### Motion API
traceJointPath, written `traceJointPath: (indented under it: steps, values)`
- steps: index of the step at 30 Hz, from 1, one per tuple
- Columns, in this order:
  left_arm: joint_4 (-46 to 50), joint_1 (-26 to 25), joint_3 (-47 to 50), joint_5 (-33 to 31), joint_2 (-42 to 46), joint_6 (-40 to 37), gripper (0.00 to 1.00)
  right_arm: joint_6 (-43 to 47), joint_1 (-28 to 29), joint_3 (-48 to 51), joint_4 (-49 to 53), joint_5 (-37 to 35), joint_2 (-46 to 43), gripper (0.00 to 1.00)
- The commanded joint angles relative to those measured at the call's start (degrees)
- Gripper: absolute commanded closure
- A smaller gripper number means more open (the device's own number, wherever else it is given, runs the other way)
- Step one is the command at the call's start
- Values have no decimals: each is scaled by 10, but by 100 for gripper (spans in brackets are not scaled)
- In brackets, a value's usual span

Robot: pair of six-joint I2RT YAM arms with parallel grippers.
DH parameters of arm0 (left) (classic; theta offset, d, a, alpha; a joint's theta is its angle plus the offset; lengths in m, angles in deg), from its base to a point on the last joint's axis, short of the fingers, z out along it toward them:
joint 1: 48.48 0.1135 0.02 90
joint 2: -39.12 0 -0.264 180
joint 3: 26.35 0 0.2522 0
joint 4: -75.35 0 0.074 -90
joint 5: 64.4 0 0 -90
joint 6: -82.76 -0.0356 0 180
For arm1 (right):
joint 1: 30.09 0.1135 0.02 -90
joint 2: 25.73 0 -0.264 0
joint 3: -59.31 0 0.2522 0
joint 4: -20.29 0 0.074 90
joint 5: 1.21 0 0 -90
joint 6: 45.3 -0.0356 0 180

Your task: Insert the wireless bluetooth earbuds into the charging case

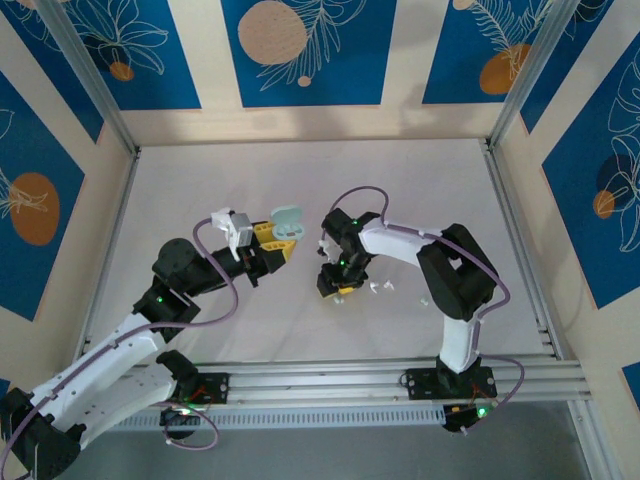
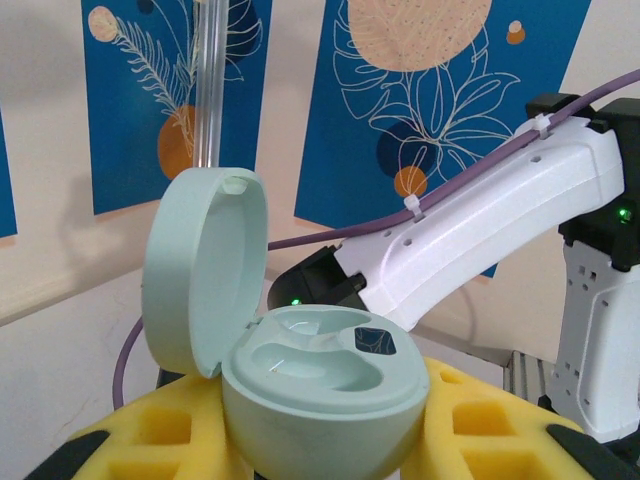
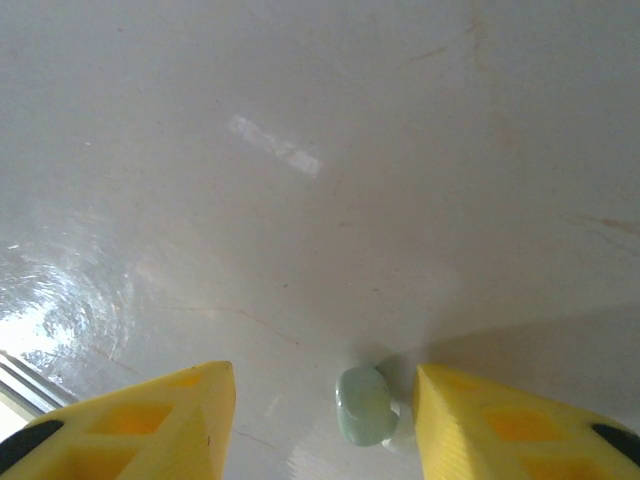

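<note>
My left gripper (image 1: 278, 238) is shut on the pale teal charging case (image 2: 320, 400), held up off the table between its yellow fingers (image 2: 150, 440). The case's lid (image 2: 205, 270) stands open and both moulded wells show nothing in them. My right gripper (image 3: 325, 425) points down at the table, open. One pale teal earbud (image 3: 362, 405) lies on the table between its yellow fingertips (image 3: 500, 425), closer to the right one. From above, the right gripper (image 1: 338, 287) sits just right of the case (image 1: 286, 217), and a few tiny white earbuds (image 1: 378, 288) lie beside it.
The right arm's white link (image 2: 480, 220) and purple cable cross behind the case. Another small white earbud (image 1: 422, 299) lies near the right arm's elbow. An aluminium rail (image 1: 380, 380) runs along the near edge, with walls on the other three sides.
</note>
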Motion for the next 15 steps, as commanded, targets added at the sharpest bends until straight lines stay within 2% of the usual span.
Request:
traceJointPath:
  steps: [1, 15]
  values:
    - [-17, -5, -20, -1, -2, 3, 72, 4, 4, -7, 23, -7, 17, 50]
    - [-17, -5, -22, -3, 0, 3, 72, -8, 25, -8, 59, -69, 2, 63]
